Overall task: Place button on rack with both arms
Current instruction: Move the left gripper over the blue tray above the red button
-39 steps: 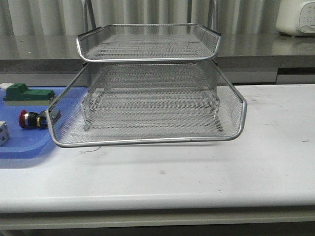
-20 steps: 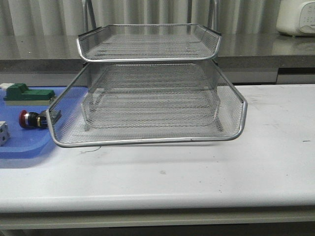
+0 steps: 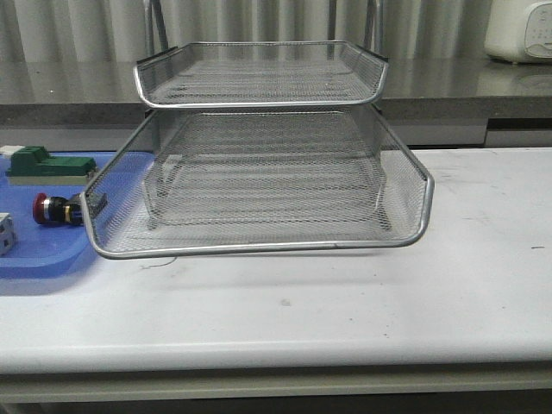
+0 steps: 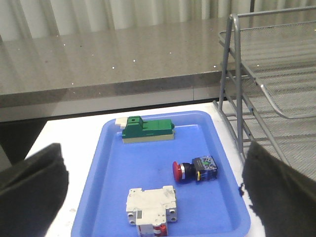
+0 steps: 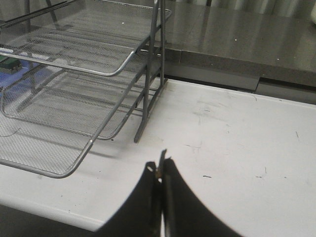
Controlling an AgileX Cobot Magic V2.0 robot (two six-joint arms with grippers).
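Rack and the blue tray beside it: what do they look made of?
The rack looks like metal: see-through silver wire mesh with shiny chrome-like rims and thin upright posts. The blue tray looks like moulded plastic: uniform colour, smooth slightly glossy surface, rounded raised lip. Neither can be confirmed from looks alone.

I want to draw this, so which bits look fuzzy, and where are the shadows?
Left wrist view: the left hand fingers are big fuzzy dark blobs, while the button on the blue tray looks sharp. Right wrist view: the right hand is blurry too. Front view: the rack drops a soft grey shadow on the white table.
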